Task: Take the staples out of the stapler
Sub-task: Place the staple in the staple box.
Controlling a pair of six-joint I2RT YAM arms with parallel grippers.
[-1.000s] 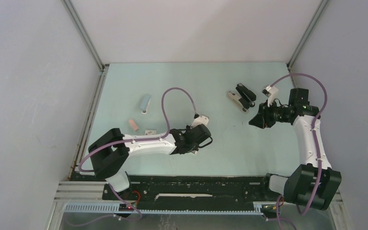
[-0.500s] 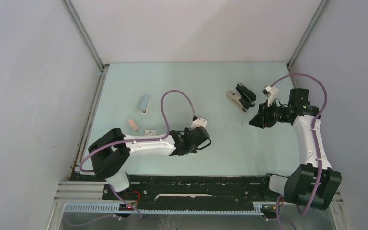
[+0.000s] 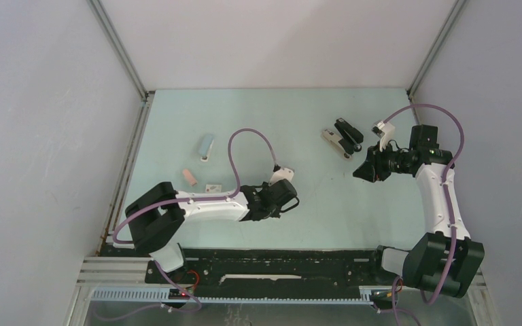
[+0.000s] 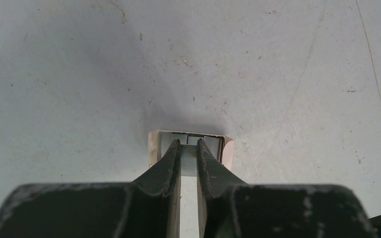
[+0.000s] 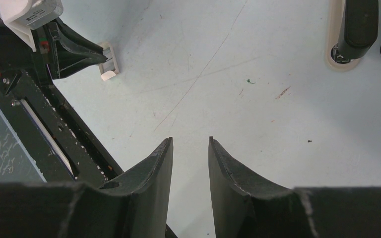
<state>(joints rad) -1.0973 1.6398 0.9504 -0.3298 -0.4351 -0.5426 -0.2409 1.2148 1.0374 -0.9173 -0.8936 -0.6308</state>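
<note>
On the left gripper (image 4: 188, 144) the jaws are seen nearly shut, and a small silvery-grey strip of staples (image 4: 188, 164) is pinched between them, right at a little cream holder (image 4: 153, 146) that is laid on the tabletop (image 4: 278, 74) near the front middle. On the right gripper (image 5: 189, 141) the jaws are parted a bit above the tabletop, and nothing is gripped. The black stapler (image 3: 343, 139) is laid at the back right, near the right gripper and well apart from the staples.
</note>
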